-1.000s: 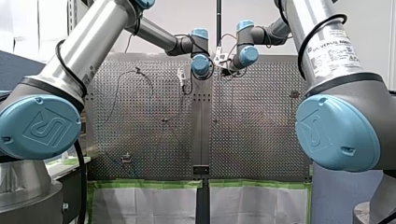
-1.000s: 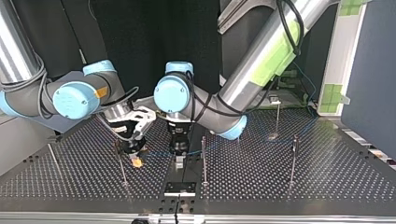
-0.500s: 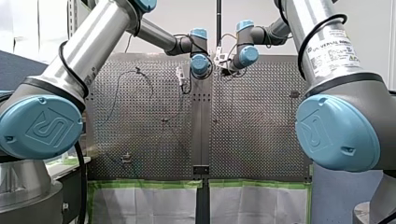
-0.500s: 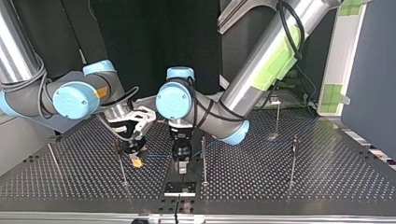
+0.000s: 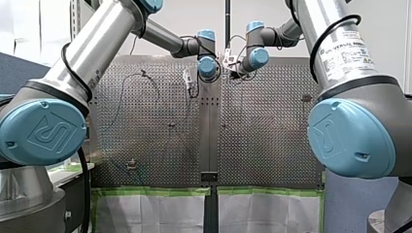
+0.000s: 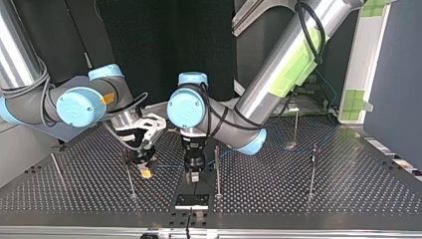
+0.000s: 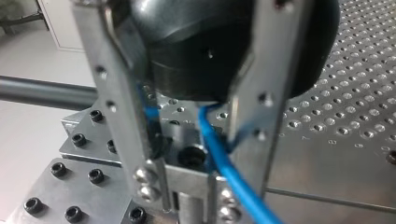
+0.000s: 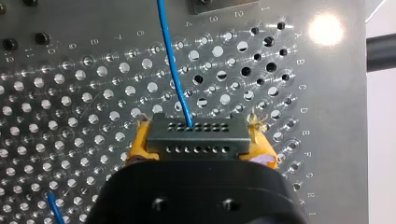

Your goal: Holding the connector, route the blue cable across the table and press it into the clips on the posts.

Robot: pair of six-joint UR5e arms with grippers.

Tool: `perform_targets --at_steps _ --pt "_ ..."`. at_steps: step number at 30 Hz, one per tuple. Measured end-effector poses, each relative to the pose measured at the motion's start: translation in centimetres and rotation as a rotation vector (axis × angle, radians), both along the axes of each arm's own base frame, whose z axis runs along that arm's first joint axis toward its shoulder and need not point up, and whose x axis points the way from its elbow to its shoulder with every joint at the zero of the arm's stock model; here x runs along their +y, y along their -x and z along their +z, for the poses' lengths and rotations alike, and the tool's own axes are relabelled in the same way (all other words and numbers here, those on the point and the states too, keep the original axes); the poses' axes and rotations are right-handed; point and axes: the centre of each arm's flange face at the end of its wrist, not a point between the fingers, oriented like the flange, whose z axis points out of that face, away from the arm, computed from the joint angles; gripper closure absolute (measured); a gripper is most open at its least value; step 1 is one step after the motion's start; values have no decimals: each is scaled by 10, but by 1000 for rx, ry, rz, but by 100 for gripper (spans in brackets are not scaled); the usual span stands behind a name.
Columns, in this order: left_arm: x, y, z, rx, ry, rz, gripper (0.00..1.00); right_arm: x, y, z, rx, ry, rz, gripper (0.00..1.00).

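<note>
Perforated tabletop (image 6: 298,194) below, my right tool (image 6: 145,169) clamps the connector (image 8: 198,139) while my left tool (image 6: 193,175), grip impossible to tell, has dropped with the blue cable (image 7: 219,154) beside a post (image 6: 217,169), likely readying the next press.

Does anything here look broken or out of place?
Only small wear: the yellow pads of my right gripper look frayed at the edges beside the connector it holds. The blue cable looks intact.

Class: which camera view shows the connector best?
The right wrist view: the connector fills the middle, gripped between my right tool's yellow pads, blue cable entering it. Top view shows only a speck; front and left wrist views show none.
</note>
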Motion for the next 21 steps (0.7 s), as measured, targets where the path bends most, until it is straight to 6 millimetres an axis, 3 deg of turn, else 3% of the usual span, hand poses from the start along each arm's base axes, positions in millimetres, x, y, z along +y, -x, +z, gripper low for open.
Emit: perform_targets --at_steps 11,21 --pt "3 5 -10 28 -6 39 100 1 0 0 1 -2 1 100" --pt "8 28 -22 93 -22 75 100 11 3 7 11 -10 5 100"
